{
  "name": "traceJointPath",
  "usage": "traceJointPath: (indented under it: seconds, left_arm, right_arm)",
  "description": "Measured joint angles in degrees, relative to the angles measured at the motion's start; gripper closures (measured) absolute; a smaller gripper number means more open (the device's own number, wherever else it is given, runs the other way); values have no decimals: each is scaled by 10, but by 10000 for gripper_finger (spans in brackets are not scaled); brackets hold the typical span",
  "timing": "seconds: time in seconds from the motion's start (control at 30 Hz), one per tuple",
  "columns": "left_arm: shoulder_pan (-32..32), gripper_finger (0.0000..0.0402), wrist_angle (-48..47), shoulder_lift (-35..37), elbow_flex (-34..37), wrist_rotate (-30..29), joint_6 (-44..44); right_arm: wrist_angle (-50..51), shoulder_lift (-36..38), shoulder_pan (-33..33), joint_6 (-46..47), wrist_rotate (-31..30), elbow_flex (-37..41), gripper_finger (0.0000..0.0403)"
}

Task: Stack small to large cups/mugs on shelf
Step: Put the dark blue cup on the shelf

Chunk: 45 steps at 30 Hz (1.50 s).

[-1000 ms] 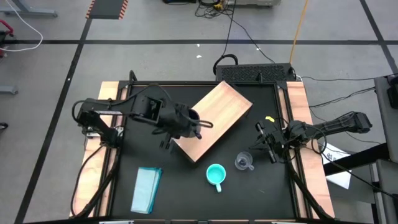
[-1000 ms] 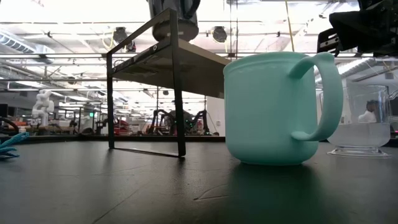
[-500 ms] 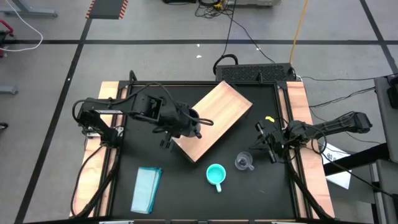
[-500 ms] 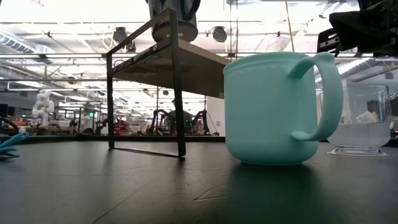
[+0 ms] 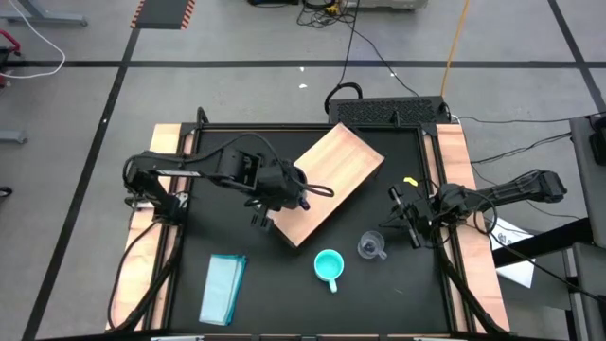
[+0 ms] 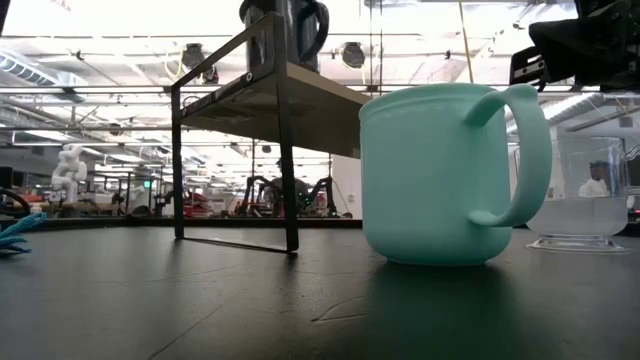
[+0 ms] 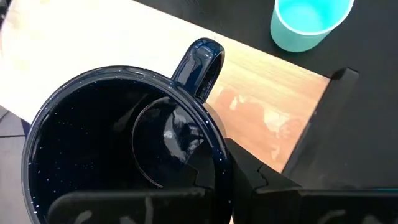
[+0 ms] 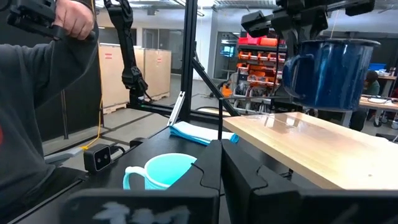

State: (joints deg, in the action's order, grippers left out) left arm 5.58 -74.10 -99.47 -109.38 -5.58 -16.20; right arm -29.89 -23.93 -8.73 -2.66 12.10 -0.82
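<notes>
My left gripper (image 5: 284, 189) is shut on the dark navy mug (image 7: 118, 143) over the near-left end of the shelf (image 5: 331, 180), a wooden board on black legs. The mug's bottom (image 8: 329, 106) hangs just over the board (image 8: 311, 143). The turquoise mug (image 5: 329, 265) and the clear cup (image 5: 371, 248) stand upright on the black table near the shelf's near end. My right gripper (image 5: 409, 225) is shut and empty, a little to the right of the clear cup. My left gripper holds the navy mug by its rim (image 7: 217, 158), a little way round from the handle (image 7: 199, 62). One finger is inside the mug and one finger (image 7: 267, 183) is outside. The fingers come from above, pointing down. The mug hangs upright, mouth up.
A folded pale-teal cloth (image 5: 223, 289) lies at the table's near left. The table has raised wooden side rails (image 5: 142, 275). A person's sleeve (image 8: 37, 99) and hand show beyond the table in the right wrist view.
My left gripper has gone a little toward the table's right edge with the navy mug, farther in over the shelf's top. The mug stays upright, and its handle now shows in the low view.
</notes>
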Motion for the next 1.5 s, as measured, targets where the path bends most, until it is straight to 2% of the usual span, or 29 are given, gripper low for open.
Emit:
traceJointPath:
  seconds: [1.33, 1.5]
  left_arm:
    - [18, 387, 10, -11, 0, -2, 31]
    - [26, 387, 16, -11, 21, -5, 35]
  right_arm:
    - [-3, -5, 0, 5, 0, 0, 403]
    - [-3, -5, 0, 5, 0, 0, 403]
